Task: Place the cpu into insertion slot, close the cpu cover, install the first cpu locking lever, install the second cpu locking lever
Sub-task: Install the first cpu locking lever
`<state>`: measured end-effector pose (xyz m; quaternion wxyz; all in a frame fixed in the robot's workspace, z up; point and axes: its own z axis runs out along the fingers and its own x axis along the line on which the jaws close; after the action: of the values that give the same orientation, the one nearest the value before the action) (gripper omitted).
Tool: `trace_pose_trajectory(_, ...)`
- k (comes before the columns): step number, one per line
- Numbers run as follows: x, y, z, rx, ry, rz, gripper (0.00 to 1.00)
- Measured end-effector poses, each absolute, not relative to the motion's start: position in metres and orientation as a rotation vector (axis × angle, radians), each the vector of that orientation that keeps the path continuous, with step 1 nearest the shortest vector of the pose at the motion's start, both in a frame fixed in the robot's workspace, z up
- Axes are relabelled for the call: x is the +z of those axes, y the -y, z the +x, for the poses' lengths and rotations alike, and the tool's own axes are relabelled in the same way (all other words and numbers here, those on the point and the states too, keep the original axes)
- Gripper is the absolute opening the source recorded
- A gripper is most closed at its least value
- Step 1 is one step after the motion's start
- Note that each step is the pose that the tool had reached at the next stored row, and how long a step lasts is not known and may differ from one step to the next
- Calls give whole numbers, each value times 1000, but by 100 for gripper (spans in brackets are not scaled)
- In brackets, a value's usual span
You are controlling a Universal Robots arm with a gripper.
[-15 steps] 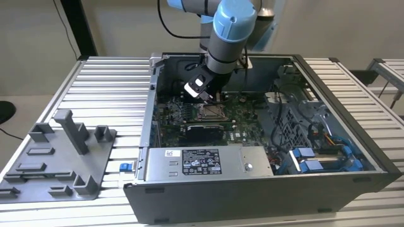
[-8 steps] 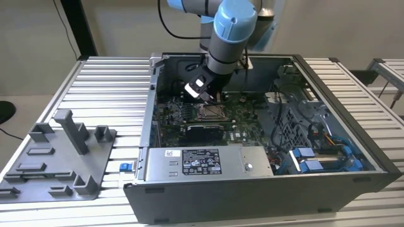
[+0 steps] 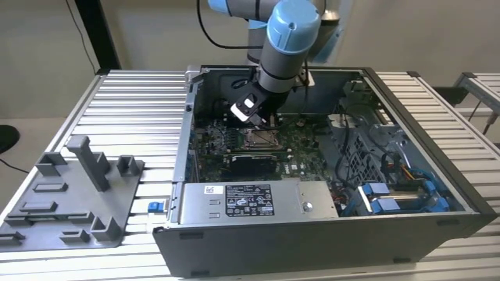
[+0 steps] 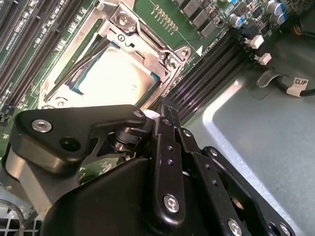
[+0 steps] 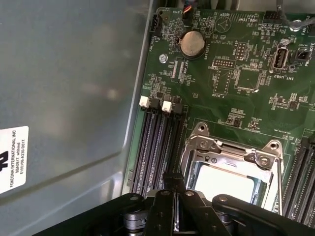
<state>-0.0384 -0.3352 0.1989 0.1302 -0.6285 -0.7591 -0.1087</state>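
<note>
The cpu [image 4: 115, 78] lies in the insertion slot [image 3: 262, 138] of the green motherboard, its silver face [image 5: 226, 184] showing through the cut-out. The cpu cover [image 5: 231, 150], a silver frame, lies flat over it [image 4: 123, 29]. A thin locking lever rod [image 5: 280, 172] runs along one side of the socket, and another rod [image 4: 74, 66] crosses the frame's edge. My gripper [image 3: 262, 124] hangs just above the socket's edge by the black memory slots. Its black fingers [image 4: 165, 128] are pressed together, shut, with nothing between them [image 5: 174, 179].
The socket sits deep in the open grey computer case [image 3: 312, 240]. Black memory slots [image 5: 157, 142] lie beside it and a black card [image 3: 254, 158] in front. Cables and blue drive brackets [image 3: 390, 196] are at the exterior view's right. A grey fixture tray [image 3: 67, 199] stands outside, left.
</note>
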Motion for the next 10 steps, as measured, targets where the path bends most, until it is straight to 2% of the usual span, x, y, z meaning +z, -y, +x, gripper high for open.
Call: trace_pose_trajectory(10, 195, 335, -34, -316, 2205, -1826, 0)
